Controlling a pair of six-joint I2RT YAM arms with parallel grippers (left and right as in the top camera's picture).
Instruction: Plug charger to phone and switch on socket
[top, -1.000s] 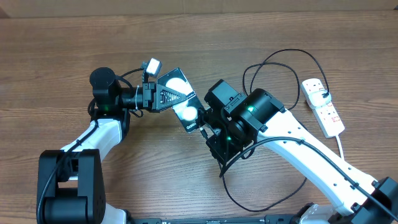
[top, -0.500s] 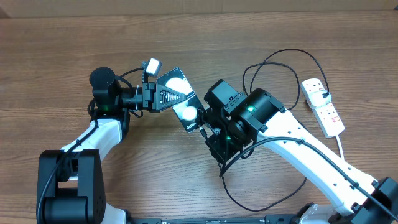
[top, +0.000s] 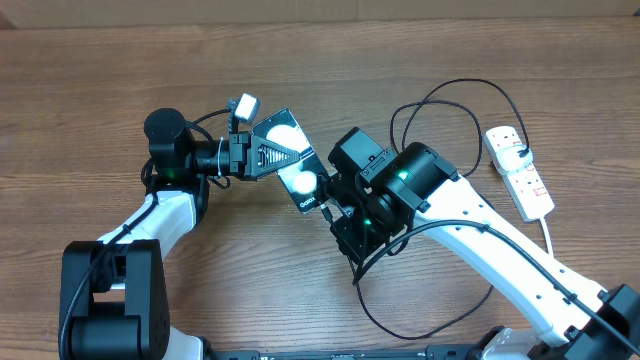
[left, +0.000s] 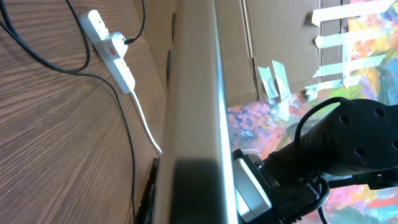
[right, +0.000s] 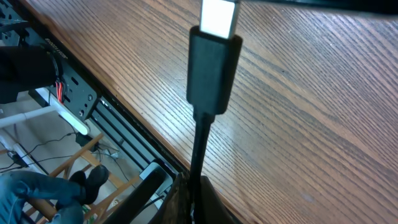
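Note:
The phone (top: 296, 165), a black glossy slab with two white reflections, is held off the table by my left gripper (top: 272, 155), which is shut on it. In the left wrist view its edge (left: 193, 112) fills the middle. My right gripper (top: 330, 208) is shut on the charger cable (right: 200, 149) just behind its connector tip (right: 216, 18), which points at the phone's lower end. The black cable (top: 450, 95) loops back to a plug in the white power strip (top: 520, 170), which also shows in the left wrist view (left: 112, 50).
The wooden table (top: 100, 80) carries only the strip and cable loops (top: 420, 320). The strip's thick white cord (top: 548, 235) runs toward the front right. The table's near edge and the rig frame show in the right wrist view (right: 93, 99).

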